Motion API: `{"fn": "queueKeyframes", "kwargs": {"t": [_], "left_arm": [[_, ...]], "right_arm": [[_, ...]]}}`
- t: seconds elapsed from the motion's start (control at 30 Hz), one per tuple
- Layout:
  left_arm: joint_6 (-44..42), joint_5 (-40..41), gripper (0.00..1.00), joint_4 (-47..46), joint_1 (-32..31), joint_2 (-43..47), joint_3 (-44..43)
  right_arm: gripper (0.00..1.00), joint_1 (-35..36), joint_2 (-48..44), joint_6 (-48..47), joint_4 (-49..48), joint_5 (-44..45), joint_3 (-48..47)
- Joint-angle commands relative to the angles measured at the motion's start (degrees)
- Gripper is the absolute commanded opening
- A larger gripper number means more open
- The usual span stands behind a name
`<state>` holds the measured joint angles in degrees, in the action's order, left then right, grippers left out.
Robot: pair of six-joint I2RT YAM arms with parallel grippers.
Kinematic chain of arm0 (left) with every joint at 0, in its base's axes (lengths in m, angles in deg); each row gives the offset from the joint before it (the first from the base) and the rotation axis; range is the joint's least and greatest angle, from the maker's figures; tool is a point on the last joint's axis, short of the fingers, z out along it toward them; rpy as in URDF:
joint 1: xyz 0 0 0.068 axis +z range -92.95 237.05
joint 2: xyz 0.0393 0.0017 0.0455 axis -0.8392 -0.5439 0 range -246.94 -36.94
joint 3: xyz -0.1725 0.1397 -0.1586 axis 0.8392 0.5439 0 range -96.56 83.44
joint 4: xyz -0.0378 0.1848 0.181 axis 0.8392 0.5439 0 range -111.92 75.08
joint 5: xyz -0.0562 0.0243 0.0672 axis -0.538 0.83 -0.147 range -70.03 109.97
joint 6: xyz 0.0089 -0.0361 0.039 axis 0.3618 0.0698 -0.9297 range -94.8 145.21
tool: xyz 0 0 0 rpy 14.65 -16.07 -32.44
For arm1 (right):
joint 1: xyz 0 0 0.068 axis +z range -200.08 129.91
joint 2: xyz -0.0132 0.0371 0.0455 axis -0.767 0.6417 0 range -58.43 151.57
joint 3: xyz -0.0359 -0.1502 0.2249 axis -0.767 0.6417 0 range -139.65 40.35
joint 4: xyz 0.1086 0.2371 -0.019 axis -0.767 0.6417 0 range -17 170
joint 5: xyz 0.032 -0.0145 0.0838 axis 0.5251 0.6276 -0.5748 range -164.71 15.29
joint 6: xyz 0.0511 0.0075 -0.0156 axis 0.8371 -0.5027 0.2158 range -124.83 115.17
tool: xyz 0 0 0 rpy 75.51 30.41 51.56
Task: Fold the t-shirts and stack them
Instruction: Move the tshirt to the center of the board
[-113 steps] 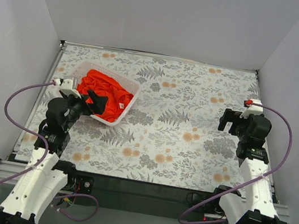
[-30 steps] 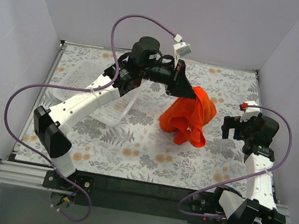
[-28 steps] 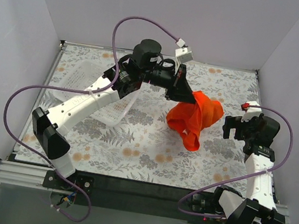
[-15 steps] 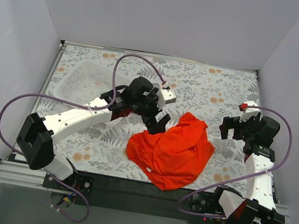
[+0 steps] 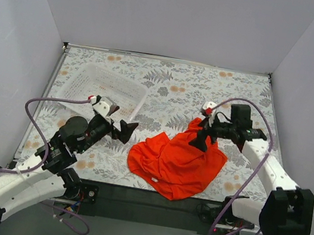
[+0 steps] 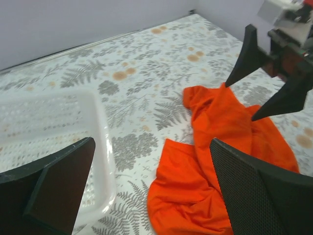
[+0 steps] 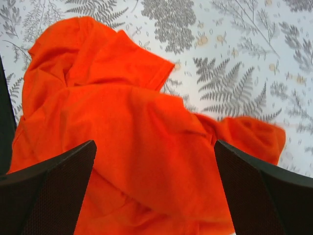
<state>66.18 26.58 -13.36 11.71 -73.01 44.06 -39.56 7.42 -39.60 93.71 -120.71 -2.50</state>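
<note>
The t-shirt (image 5: 176,163) lies loose on the table (image 5: 173,90), both my pincers spread wide.

The orange-red cloth sits crumpled toward the near edge, right of the middle, outside the white basket (image 5: 87,82) at the far left. My left pincer (image 5: 120,129) hangs between the basket and the t-shirt, fingers far apart, gripping nothing. My right pincer (image 5: 205,134) hovers at the t-shirt's far right corner, fingers equally spread, tips down at the cloth, nothing clamped.
</note>
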Motion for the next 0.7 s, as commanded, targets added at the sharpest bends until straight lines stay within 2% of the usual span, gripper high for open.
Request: {"fn": "queueKeyframes", "kwargs": {"t": [0.0, 0.03, 0.1, 0.13, 0.17, 0.2, 0.23, 0.37, 0.5, 0.57, 0.67], "left_arm": [[2.71, 13.15, 0.98, -2.31, 0.25, 5.03, 6.5], [2.45, 13.77, 0.98, -2.49, 0.25, 7.05, 6.77], [2.18, 16.49, 0.98, -2.84, 0.25, 8.3, 7.03], [2.1, 17.29, 0.98, -2.84, 0.34, 8.74, 7.29], [1.75, 17.99, 0.98, -2.58, 0.34, 9.61, 7.47], [1.57, 19.56, 0.98, -2.23, 0.34, 9.88, 7.38], [1.31, 20.28, 0.98, -1.88, 0.43, 10.32, 7.47], [0.16, 24.67, 0.98, -1.18, 0.43, 12.25, 8.0], [-0.54, 26.87, 0.98, -1.61, 0.43, 13.4, 8.61], [-0.89, 27.84, 0.98, -1.61, 0.43, 13.14, 8.61], [-1.24, 27.93, 0.98, -1.7, 0.43, 12.26, 8.61]], "right_arm": [[0.94, 8.16, 7.69, 1.71, 2.49, 1.87, -13.01], [0.93, 9.68, 13.29, 2.93, 2.84, 4.75, -20.36], [0.93, 13.27, 19.47, 9.75, 2.67, 7.49, -27.69], [0.92, 14.43, 26.2, 12.85, 2.67, 10.11, -36.43], [0.95, 15.65, 29.75, 15.92, 2.67, 12.57, -40.6], [0.97, 17.84, 33.26, 23.18, 2.41, 15.47, -45.6], [0.98, 18.65, 40.26, 25.95, 2.67, 18.89, -53.83], [0.98, 21.29, 53.05, 33.71, 0.13, 25.51, -69.16], [0.98, 23.22, 63.94, 34.15, -2.78, 30.26, -80.0], [0.98, 23.92, 66.33, 34.15, -4.53, 33.33, -81.68], [0.96, 24.81, 70.55, 34.41, -4.89, 32.73, -84.06]]}}
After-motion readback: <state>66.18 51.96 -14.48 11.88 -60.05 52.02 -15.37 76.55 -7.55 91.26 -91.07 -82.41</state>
